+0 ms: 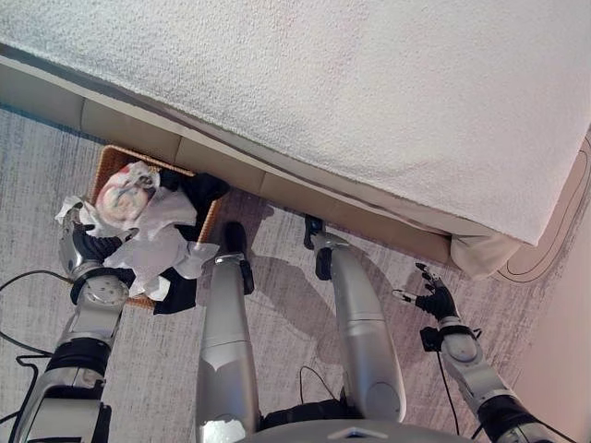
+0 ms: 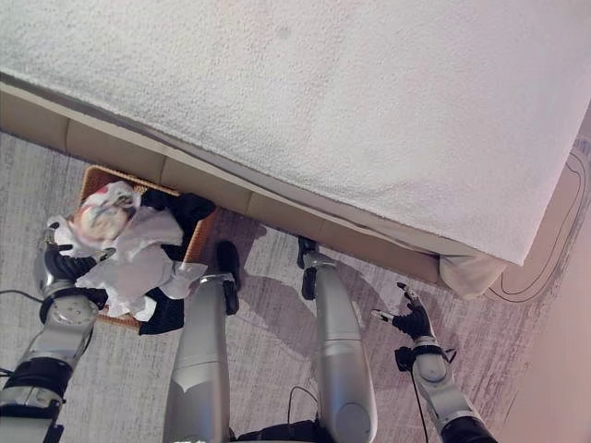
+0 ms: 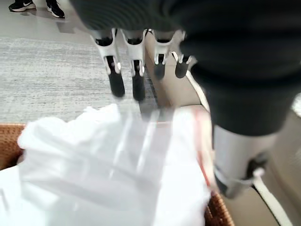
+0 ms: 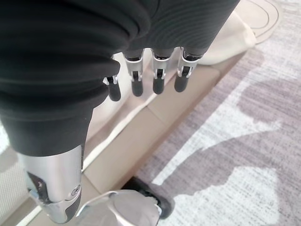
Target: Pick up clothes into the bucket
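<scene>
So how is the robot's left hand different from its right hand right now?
The left hand is at the basket beside the bed, right by the white clothes piled in it; the right hand hangs over bare carpet, with nothing near it. White cloth lies just under the left hand's fingers; under the right hand's there is only floor. Both hands have straight, open fingers.

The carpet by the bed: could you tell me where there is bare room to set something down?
Bare grey carpet lies between the woven wicker basket and the view's left edge. More lies by the right hand, below the white-covered bed. The basket is crowded: white clothes and a black garment heap over its rim, the left hand above them.
</scene>
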Robot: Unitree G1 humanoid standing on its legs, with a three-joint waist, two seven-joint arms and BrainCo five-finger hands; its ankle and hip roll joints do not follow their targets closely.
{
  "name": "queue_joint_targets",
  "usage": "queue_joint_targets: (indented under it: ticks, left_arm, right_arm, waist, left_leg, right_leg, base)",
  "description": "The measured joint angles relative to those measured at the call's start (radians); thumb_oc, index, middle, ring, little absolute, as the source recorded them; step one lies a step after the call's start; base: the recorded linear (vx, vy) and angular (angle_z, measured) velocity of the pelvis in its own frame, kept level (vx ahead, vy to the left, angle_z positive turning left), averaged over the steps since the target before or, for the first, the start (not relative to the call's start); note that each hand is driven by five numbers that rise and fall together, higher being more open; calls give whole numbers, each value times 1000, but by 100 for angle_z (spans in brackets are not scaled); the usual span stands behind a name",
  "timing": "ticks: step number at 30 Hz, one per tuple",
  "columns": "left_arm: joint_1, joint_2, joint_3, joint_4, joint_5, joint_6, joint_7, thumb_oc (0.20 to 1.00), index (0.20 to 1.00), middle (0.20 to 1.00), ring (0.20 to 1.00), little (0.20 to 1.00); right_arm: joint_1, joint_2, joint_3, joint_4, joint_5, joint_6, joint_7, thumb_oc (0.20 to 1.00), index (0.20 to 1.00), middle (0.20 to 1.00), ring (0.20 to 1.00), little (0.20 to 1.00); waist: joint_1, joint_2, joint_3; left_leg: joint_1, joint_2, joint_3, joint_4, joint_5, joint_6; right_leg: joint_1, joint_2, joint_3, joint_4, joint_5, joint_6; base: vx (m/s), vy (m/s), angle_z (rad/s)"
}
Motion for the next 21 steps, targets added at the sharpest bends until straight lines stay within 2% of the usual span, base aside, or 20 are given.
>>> queue_joint_targets:
  ticks: [14, 21]
  left_arm:
    - [23, 0, 28, -41, 0, 9, -21, 1000, 1000, 1000, 1000, 1000]
    - [68, -18, 46, -137, -14, 7, -33, 1000, 1000, 1000, 1000, 1000]
  right_arm:
    - [-3, 3, 1, 2, 0, 2, 23, 1000, 1000, 1000, 1000, 1000]
    - [-3, 10, 1, 13, -1, 23, 32, 1000, 1000, 1000, 1000, 1000]
  waist:
    - [4, 0, 0]
    - [14, 1, 0]
  left_leg:
    - [26, -1, 3, -11, 4, -7]
    - [65, -1, 4, -37, 6, -4]
  right_leg:
    - [13, -3, 2, 16, -9, -10]
    - [43, -2, 2, 6, -11, -13]
  base:
    - [-4, -2, 0]
    - [-3, -5, 0]
